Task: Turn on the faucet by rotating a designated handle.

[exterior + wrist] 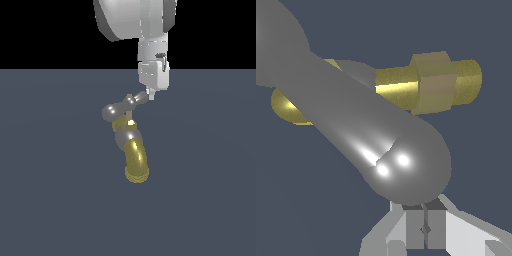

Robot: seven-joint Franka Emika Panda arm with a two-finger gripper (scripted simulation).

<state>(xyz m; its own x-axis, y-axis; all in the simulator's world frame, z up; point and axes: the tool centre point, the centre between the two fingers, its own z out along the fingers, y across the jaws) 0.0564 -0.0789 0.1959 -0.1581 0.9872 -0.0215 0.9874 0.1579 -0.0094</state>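
The faucet (126, 136) stands on the dark floor, with a silver-grey rounded body and a curved brass-yellow spout (136, 162) pointing toward the camera. Its handle (119, 108) is a silver-grey crossbar with bulbous ends, tilted across the top. My gripper (150, 95) hangs down at the bar's end on the exterior view's right, touching or nearly touching it. In the wrist view the handle's rounded end (406, 160) fills the picture just ahead of my gripper (425, 220), whose fingers are pressed together with nothing between them. A brass stem with a nut (431, 82) shows behind the bar.
The faucet stands alone on a flat dark grey-blue floor (50, 200). The arm's white wrist and link (150, 45) come down from above, behind the faucet.
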